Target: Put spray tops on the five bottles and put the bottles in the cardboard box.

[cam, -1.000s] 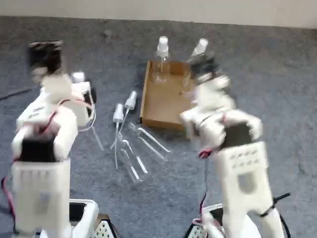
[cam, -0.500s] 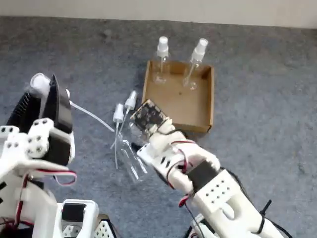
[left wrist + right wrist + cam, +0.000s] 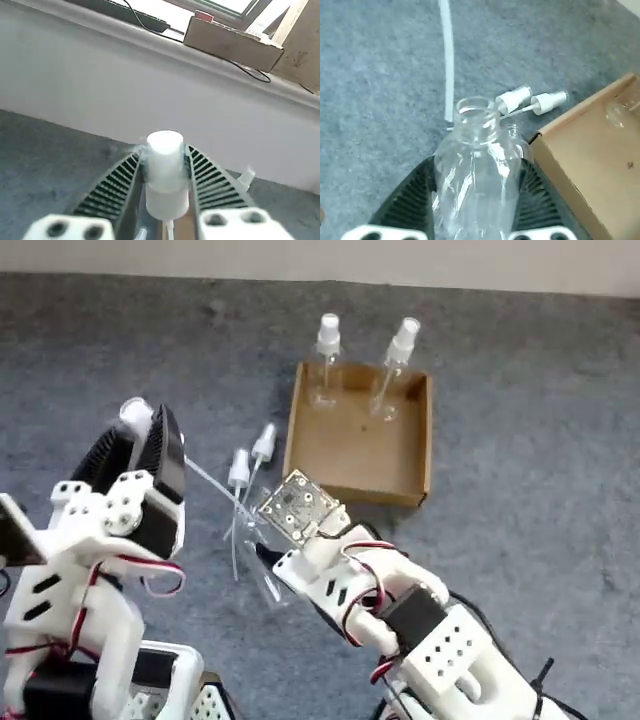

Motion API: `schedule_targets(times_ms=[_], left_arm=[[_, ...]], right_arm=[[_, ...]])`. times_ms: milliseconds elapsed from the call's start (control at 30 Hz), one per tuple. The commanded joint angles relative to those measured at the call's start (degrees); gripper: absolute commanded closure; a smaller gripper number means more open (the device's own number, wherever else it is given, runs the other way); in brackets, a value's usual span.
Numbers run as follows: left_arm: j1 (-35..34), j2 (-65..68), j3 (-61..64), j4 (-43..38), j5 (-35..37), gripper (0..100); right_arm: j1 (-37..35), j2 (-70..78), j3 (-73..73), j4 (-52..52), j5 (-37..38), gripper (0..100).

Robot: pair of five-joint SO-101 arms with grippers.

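From my end this reads as an improvised robotics bench in an ordinary room, not a factory floor; whether home or office I cannot tell. The work surface is a grey, felt-like mat (image 3: 540,470) that runs up to a plain white wall (image 3: 75,85); above the wall a sill (image 3: 90,25) sits under a daylit window (image 3: 225,4); a black cable (image 3: 255,76) trails along the sill and a flat carton (image 3: 230,42) is parked on it; a brown board (image 3: 302,45) stands at one side. The arms (image 3: 100,540) are white plastic with bare servo wires (image 3: 150,585) and an exposed circuit board (image 3: 295,508); the container on the mat is a plain cardboard box (image 3: 380,490).
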State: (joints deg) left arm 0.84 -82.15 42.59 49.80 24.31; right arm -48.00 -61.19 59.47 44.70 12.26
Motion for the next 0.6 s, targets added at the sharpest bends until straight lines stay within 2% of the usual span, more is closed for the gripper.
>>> schedule_targets(times_ms=[0, 167, 433, 567], left_arm=[[0.92, -0.22, 2.42, -8.35, 0.44, 100], [0.84, -0.22, 2.86, -9.58, 0.44, 100], [1.19, -0.31, 5.41, -5.89, 0.62, 100], [4.26, -0.31, 10.15, -4.92, 0.62, 100]], right_arm=[[-0.57, -1.63, -0.04, -1.71, 0.62, 99.5], [-0.48, -1.63, -0.04, -1.63, 0.7, 99.5], [-0.31, -1.63, -0.04, -1.63, 0.7, 99.5], [-0.31, -1.63, -0.04, -1.63, 0.62, 99.5]])
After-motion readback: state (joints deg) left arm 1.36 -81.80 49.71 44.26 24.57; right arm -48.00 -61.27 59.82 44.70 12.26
